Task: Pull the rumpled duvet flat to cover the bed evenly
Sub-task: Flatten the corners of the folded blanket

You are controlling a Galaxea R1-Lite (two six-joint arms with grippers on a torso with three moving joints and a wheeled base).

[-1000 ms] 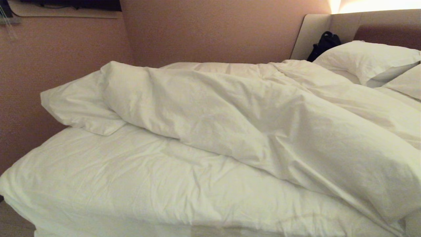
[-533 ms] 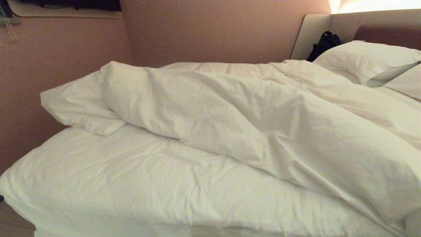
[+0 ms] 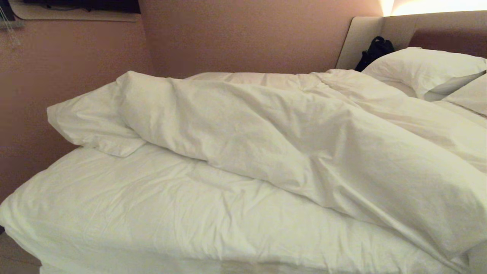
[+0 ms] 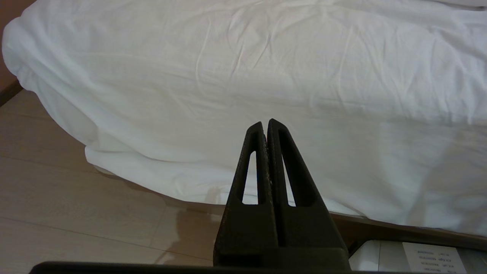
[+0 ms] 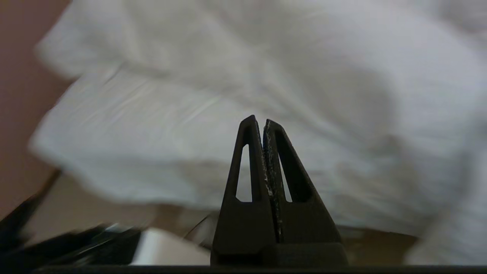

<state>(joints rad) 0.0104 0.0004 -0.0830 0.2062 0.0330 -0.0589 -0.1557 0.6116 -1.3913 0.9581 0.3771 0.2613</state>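
Nothing on the bed has shifted; duvet stays bunched toward 2 o'clock. Left gripper and right gripper are both clenched empty, apparently short of the bed's edge.

Two white pillows lie at the right end of a pinkish-brown wall. A black bag leans just left of the pillows. Pale wood floor lies below the wall.

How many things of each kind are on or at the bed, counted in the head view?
Duvet: 1
Pillows at the headboard: 2 ()
Pillow at the foot: 0
Black bag: 1
Total: 4
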